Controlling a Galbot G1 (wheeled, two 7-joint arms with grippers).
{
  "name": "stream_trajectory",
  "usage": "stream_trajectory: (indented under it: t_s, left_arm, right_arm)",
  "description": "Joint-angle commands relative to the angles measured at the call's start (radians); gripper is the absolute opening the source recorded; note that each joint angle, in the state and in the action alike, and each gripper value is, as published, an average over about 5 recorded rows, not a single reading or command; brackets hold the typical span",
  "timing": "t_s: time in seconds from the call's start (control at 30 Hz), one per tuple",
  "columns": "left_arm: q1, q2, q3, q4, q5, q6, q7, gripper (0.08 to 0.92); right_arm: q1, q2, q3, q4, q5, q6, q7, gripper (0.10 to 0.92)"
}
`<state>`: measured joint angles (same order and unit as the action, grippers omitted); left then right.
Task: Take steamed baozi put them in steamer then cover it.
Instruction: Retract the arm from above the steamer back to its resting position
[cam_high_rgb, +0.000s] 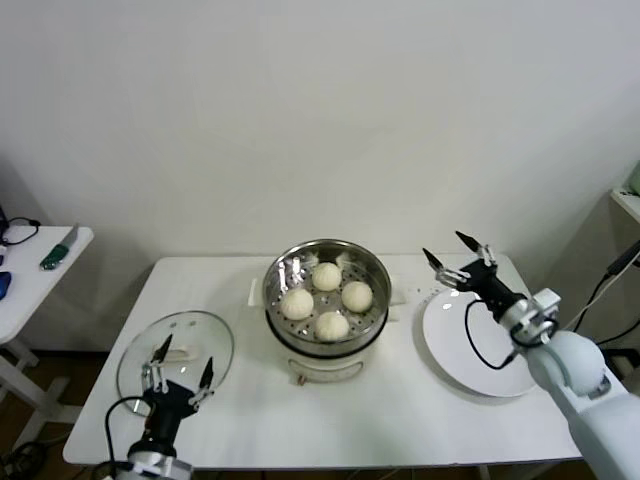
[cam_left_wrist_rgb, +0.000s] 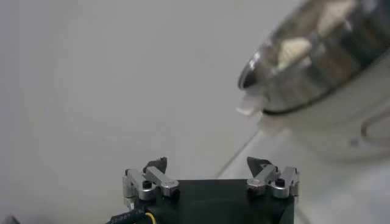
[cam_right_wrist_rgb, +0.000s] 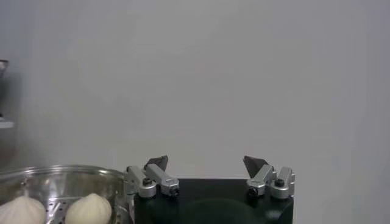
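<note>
Left end effector (cam_high_rgb: 182, 366) agape over cover (cam_high_rgb: 175, 350)

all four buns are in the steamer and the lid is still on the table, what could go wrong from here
1. The glass lid lies near the table's front-left edge; a poor pick by the open left gripper, now over it, might push it off.
2. The steamer sits close beside the lid, so a low carry could clip its rim.
3. The open right gripper hovers over the empty plate near the steamer and may crowd the lid's path.
</note>
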<state>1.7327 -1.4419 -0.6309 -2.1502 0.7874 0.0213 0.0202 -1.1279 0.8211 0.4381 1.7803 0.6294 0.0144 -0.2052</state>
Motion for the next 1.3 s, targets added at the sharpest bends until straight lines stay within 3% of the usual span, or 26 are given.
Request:
stream_trajectory:
  t_s: [0.03,0.27,0.57,0.9,1.3]
  left_arm:
    - [-0.074,0.026,-0.013,0.171,0.766,-0.004,-0.033,0.823]
    - [-0.203,0.008,-0.048,0.349,0.846,0.014,-0.023,0.823]
    - [-0.349,0.010,-0.086,0.489,0.821,0.017,-0.036,0.823]
    - [-0.418,0.022,-0.086,0.611,0.778,0.009,-0.056,0.823]
    - [-0.471,0.033,-0.078,0.673,0.756,0.024,-0.106,0.823]
  right_arm:
    - [-0.361,0.171,0.315,0.084,-0.078,-0.010,-0.003,0.823]
    - [-0.359,0.181,0.315,0.072,-0.085,-0.020,-0.003,0.823]
    - [-0.363,0.210,0.317,0.064,-0.116,-0.024,-0.006,0.823]
    - [-0.362,0.227,0.317,0.066,-0.144,-0.022,-0.008,0.823]
    - [-0.387,0.246,0.327,0.066,-0.177,-0.012,-0.033,0.823]
